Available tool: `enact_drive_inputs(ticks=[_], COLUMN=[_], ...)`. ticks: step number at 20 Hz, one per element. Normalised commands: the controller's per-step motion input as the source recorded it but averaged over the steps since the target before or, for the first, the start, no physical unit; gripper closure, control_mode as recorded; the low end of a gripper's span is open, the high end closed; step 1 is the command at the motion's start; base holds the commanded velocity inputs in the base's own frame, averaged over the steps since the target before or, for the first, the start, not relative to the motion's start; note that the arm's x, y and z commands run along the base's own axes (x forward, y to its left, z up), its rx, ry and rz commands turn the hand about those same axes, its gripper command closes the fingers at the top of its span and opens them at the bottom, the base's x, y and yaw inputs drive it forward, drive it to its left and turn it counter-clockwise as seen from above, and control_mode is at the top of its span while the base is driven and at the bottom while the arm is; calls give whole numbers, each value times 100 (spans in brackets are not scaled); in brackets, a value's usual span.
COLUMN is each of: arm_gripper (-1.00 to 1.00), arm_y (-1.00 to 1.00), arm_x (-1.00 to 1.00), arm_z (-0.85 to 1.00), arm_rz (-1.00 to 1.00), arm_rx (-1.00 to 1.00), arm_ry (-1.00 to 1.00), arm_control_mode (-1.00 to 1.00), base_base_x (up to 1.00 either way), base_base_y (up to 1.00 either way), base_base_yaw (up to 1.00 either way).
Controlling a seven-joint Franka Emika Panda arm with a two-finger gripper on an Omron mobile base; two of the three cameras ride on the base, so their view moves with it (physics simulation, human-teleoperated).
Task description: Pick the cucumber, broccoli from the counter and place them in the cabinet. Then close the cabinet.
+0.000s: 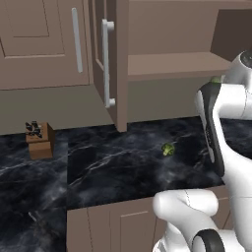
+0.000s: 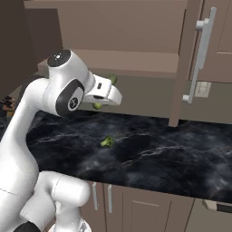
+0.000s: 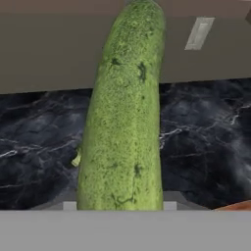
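**Cucumber in the jaws below the open cabinet, broccoli on the table**

The hand view looks straight along a long, bumpy green cucumber (image 3: 125,112) that rises from between the jaws at the bottom of the picture to the top edge. The jaws are clenched on the cucumber. Behind it lie the black veined table (image 3: 206,142) and the plain brown wall above it, with a pale outlet plate (image 3: 199,33) on that wall.

The right base view shows the gripper (image 2: 103,93) from the side, held up in the air above the table near its back edge and just below the front of the cabinet (image 2: 131,61) shelf. Green ends of the cucumber stick out above and below the hand. The cabinet door (image 2: 192,59) stands open at the right, its silver bar handle facing the camera.

The left base view adds what the others miss: a wooden knife block (image 1: 40,140) near the back edge of the table at the left, and the other open cabinet door (image 1: 110,61), seen almost edge-on. There the white arm covers most of the hand, and just a small green tip of the cucumber shows beside the shelf.

The broccoli (image 1: 168,149) sits on the table about midway between its front and back edges, well apart from the knife block and below the gripper.
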Motion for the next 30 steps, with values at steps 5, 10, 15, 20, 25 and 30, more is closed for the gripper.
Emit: enact_drive_inputs(ticks=[5, 10, 15, 20, 25, 30], arm_gripper=[100, 100, 100, 100, 100, 100], arm_y=[0, 0, -4, -25, -41, -43], arm_x=[14, 29, 53, 79, 82, 79], arm_z=[49, 18, 28, 29, 2, 0], arm_rz=[-16, -12, -11, -6, 0, 0], arm_rx=[-2, -1, 0, 1, 1, 0], arm_ry=[-25, -22, -3, 8, 1, 0], arm_control_mode=[-100, -100, -100, -100, -100, -100], base_base_x=[0, 0, 0, 0, 0, 0], base_base_y=[0, 0, 0, 0, 0, 0], base_base_yaw=[0, 0, 0, 0, 0, 0])
